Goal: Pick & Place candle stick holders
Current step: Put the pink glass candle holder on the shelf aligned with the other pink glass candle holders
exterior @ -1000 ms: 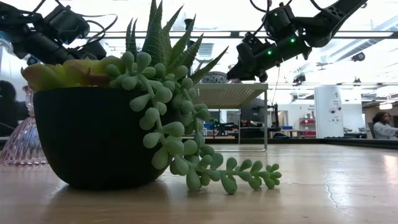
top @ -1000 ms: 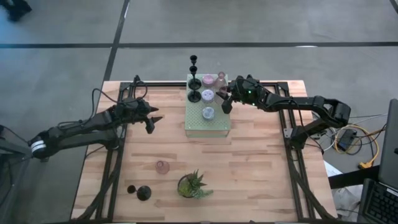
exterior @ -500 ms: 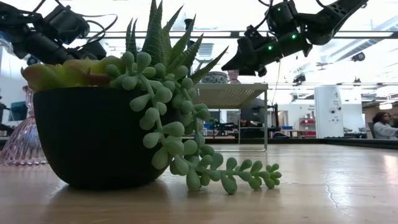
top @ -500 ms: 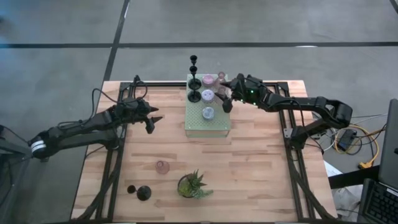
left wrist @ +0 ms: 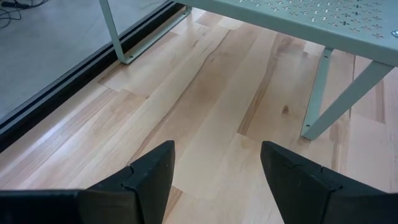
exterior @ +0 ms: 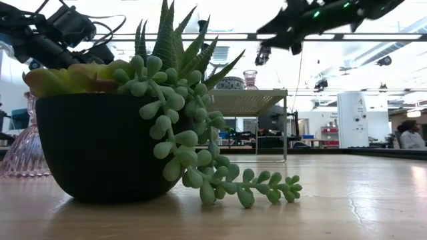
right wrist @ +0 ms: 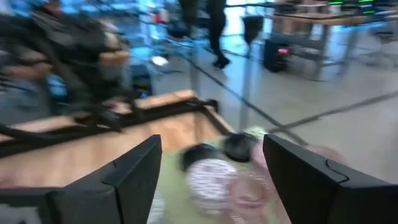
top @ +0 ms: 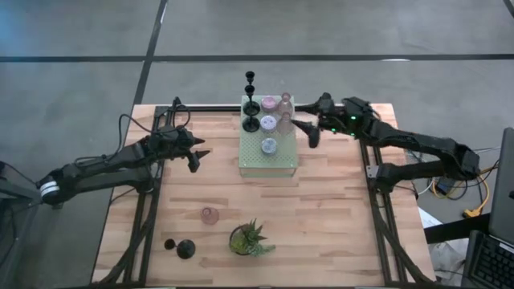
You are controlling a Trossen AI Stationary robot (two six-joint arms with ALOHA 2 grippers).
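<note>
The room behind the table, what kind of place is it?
Probably a robotics lab or workshop. Two robot arms work over a wooden table on a bare grey floor. The low view shows white equipment and a person sitting at a far bench under bright ceiling lights.

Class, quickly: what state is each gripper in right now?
Left gripper: open, empty, above bare table.
Right gripper: open, empty, beside the pale green box.

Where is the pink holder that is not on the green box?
In the high view, that pink holder stands on the table near its front, left of the plant and up-right of the two black pieces.
</note>
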